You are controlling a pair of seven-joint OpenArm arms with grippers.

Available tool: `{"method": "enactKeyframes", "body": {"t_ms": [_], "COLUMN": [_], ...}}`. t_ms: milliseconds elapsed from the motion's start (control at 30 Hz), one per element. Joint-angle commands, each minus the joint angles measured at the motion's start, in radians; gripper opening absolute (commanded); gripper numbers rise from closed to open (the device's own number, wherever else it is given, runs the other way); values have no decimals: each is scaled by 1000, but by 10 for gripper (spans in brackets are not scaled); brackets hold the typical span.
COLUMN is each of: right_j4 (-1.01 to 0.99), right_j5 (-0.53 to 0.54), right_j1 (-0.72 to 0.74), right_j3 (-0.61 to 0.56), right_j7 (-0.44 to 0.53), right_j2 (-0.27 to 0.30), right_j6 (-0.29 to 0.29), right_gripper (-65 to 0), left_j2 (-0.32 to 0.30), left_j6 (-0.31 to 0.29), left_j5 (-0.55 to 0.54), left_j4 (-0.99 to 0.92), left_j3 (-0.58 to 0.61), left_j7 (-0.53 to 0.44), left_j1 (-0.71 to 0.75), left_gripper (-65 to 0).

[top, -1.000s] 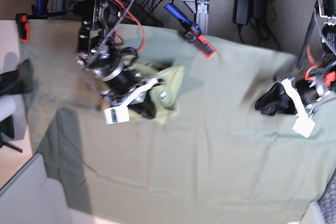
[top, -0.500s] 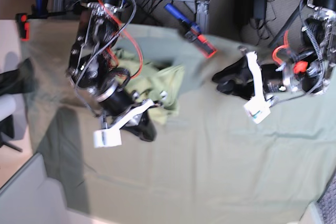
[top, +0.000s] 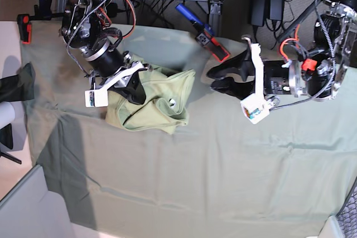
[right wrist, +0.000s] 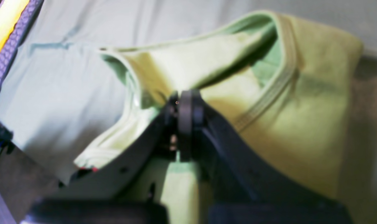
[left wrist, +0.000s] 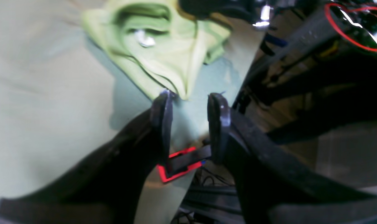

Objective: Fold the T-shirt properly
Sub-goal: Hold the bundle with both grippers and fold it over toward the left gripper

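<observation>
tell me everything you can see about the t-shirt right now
The T-shirt is plain pale yellow-green, soft cotton by its look, crumpled in a loose bunch on the grey-green table cloth, not spread flat. Its ribbed neckline is exposed, with a small white tag inside. The right end effector is shut above a fold of fabric near the collar. The left end effector is open, close to one pointed corner without gripping it.

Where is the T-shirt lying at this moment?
In the base view the T-shirt lies bunched on the table cloth, left of centre, below the shut right pincer; the open left pincer hangs just to its right.
</observation>
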Motion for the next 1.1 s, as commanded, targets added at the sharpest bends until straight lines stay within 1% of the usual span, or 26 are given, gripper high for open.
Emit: {"method": "enactKeyframes", "body": {"t_ms": [0, 67, 267, 333, 400, 500, 567, 633, 767, 833, 900, 967, 1067], "right_j4": [1, -40, -161, -177, -177, -177, -176, -176, -177, -186, -212, -248, -320], "right_j5": [-3, -29, -39, -65, -68, -75, -84, -129, -210, -237, -262, -290, -294], "right_j1": [29, 53, 158, 192, 217, 253, 276, 306, 364, 387, 404, 409, 414], "right_j3": [-16, -53, -157, -172, -173, -173, -173, -164, -108, -78, -64, -63, -63], "right_j7": [29, 29, 40, 41, 40, 40, 45, 49, 52, 55, 66, 94, 114], "right_j2": [0, -3, -9, -30, -51, -67, -66, -66, -57, -43, -18, 14, 56], "right_j6": [28, 28, 28, 28, 28, 28, 28, 28, 27, 27, 27, 27, 27], "right_gripper": [-650, -650, -650, -650, -650, -650, -650, -650, -650, -650, -650, -650, -650], "left_j2": [-5, -5, -5, -5, -1, 6, 18, 21, 46, 67, 93, 124, 165], "left_j6": [-9, -9, -9, -9, -9, -9, -9, -9, -9, -9, -9, -9, -9], "left_j5": [-17, -16, -19, -29, -31, -10, 32, 97, 299, 381, 445, 495, 566], "left_j4": [19, 19, 19, 19, 19, 19, 19, 19, 19, 19, 18, 18, -2], "left_j3": [3, 8, 8, 10, 22, 67, 115, 172, 283, 323, 348, 363, 365], "left_j7": [-19, -19, -23, -23, -22, -23, -31, -80, -201, -222, -232, -253, -292], "left_j1": [-13, -13, -13, -13, -13, -13, -13, -13, -16, -19, -19, -19, -19], "left_gripper": [-459, -459, -459, -459, -459, -459, -459, -459, -459, -459, -463, -513, -595]}}
